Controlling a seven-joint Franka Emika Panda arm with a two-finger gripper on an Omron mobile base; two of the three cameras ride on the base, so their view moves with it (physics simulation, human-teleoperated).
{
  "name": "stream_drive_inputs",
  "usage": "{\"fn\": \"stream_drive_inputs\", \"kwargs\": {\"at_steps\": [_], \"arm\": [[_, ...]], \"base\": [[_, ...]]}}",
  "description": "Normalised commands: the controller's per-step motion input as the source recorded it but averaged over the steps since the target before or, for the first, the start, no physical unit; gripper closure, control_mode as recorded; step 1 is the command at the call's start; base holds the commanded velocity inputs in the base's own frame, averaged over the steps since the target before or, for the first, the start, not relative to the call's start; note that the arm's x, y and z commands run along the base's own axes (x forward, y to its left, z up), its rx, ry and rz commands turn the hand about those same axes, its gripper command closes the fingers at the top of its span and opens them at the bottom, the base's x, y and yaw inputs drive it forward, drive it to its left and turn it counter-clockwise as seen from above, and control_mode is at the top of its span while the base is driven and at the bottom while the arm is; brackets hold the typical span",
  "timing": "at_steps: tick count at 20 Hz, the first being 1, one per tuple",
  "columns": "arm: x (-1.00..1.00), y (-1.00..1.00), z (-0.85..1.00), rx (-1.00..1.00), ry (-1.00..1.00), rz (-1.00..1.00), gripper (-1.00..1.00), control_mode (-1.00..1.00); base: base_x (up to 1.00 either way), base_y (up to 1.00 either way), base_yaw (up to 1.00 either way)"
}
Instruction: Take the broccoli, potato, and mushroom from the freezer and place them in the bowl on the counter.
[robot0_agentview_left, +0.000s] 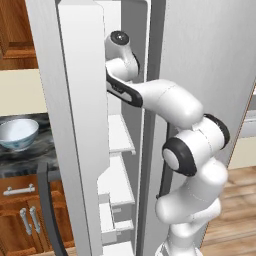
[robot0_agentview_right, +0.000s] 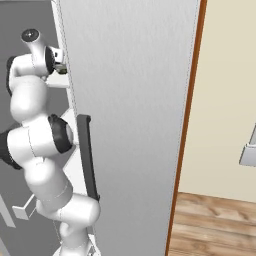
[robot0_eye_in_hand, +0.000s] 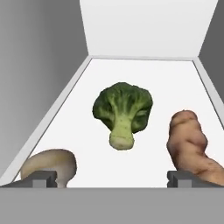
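Observation:
In the hand view a dark green broccoli (robot0_eye_in_hand: 123, 113) lies in the middle of a white freezer shelf (robot0_eye_in_hand: 144, 74). To its right is the reddish-brown potato (robot0_eye_in_hand: 189, 144), and a pale tan mushroom (robot0_eye_in_hand: 49, 164) sits at the lower left. My gripper (robot0_eye_in_hand: 113, 177) is open, short of the broccoli, with one fingertip in front of the mushroom and the other in front of the potato. In the left base view my arm reaches into the upper part of the freezer (robot0_agentview_left: 120, 135). The white bowl (robot0_agentview_left: 17, 132) stands on the dark marbled counter (robot0_agentview_left: 25, 159) to the left.
The open freezer door (robot0_agentview_left: 80, 125) stands between the arm and the counter, its dark handle (robot0_agentview_left: 47, 200) low on the left. The wider grey door (robot0_agentview_right: 130, 100) with its own handle (robot0_agentview_right: 87, 155) is close on the arm's right. Grey freezer walls flank the shelf.

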Motion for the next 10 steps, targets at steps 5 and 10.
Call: {"fn": "stream_drive_inputs", "kwargs": {"at_steps": [5, 10], "arm": [[0.69, 0.05, -0.12, 0.00, 0.04, -0.06, -1.00, -1.00], [0.66, 0.00, -0.16, 0.00, 0.07, -0.06, -1.00, -1.00]], "base": [[0.00, 0.00, 0.00], [0.00, 0.00, 0.00]]}}
